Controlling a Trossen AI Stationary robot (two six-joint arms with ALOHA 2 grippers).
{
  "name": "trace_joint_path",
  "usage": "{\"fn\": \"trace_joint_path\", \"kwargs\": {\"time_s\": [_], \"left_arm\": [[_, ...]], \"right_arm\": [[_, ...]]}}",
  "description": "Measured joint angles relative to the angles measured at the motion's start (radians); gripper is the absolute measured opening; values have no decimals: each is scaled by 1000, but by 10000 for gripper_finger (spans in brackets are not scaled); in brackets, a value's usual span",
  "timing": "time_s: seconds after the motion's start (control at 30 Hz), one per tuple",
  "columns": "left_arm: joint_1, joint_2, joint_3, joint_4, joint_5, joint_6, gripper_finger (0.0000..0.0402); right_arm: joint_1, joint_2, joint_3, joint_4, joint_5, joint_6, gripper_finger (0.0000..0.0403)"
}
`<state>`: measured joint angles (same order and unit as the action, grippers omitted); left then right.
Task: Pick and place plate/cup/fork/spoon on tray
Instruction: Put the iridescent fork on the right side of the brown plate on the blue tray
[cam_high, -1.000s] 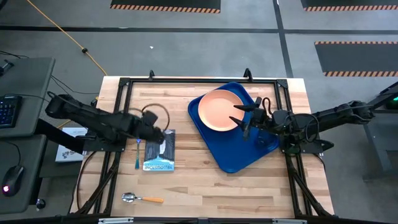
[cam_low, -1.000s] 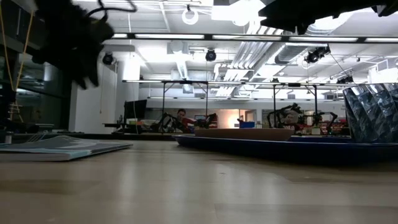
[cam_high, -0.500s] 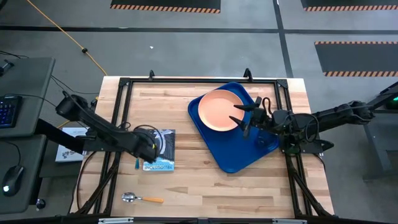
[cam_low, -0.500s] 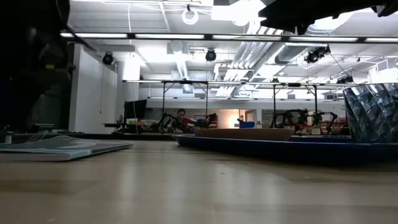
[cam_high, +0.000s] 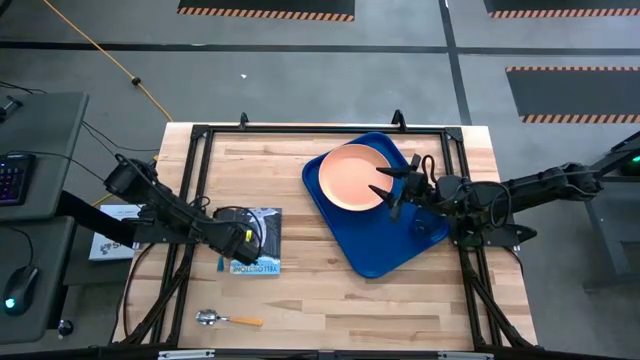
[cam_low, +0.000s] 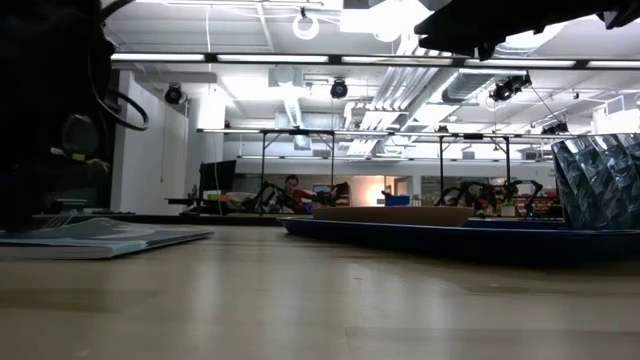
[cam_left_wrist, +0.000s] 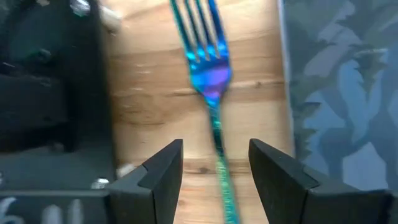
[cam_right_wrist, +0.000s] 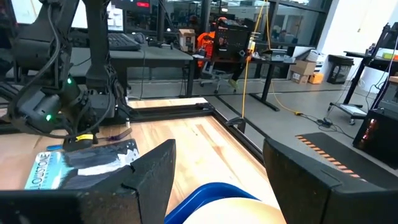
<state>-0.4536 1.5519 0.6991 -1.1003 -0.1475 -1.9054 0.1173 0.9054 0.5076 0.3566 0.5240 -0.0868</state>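
Straddling the slim teal-blue fork (cam_left_wrist: 211, 81), the left gripper (cam_left_wrist: 214, 171) had its jaws apart, one dark finger on each side of the thin handle, with bare wood showing between them and it. The fork lay flat on the pale wooden desk (cam_high: 300, 290), just beside the blue-and-white booklet (cam_high: 257, 242), on the booklet's side away from the tray; its tines and the glossy neck showed clearly in the left wrist view.

The right gripper (cam_high: 392, 187) hung over the plate's rim with its jaws spread wide and nothing between them.

The round peach-orange plate (cam_high: 355, 176) sat in the dark blue tray (cam_high: 375, 255), a rounded-corner rectangle with a raised edge. The greyish, faceted see-through cup (cam_low: 597, 180) also stood on the tray, near the plate.

The spoon (cam_high: 228, 319), shiny bowl and orange handle, lay near the desk's front edge, well apart from the booklet, with open wood around it.
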Motion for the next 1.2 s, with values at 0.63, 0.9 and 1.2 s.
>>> {"fn": "trace_joint_path", "kwargs": {"time_s": [0.63,0.9,1.2], "left_arm": [[32,7,-39,96,9,-5,172],[33,-22,-31,110,21,66,172],[33,-66,-14,254,20,190,172]], "right_arm": [[0,0,0,-27,-5,53,233],[0,0,0,-33,-8,53,233],[0,0,0,-41,-8,53,233]]}}
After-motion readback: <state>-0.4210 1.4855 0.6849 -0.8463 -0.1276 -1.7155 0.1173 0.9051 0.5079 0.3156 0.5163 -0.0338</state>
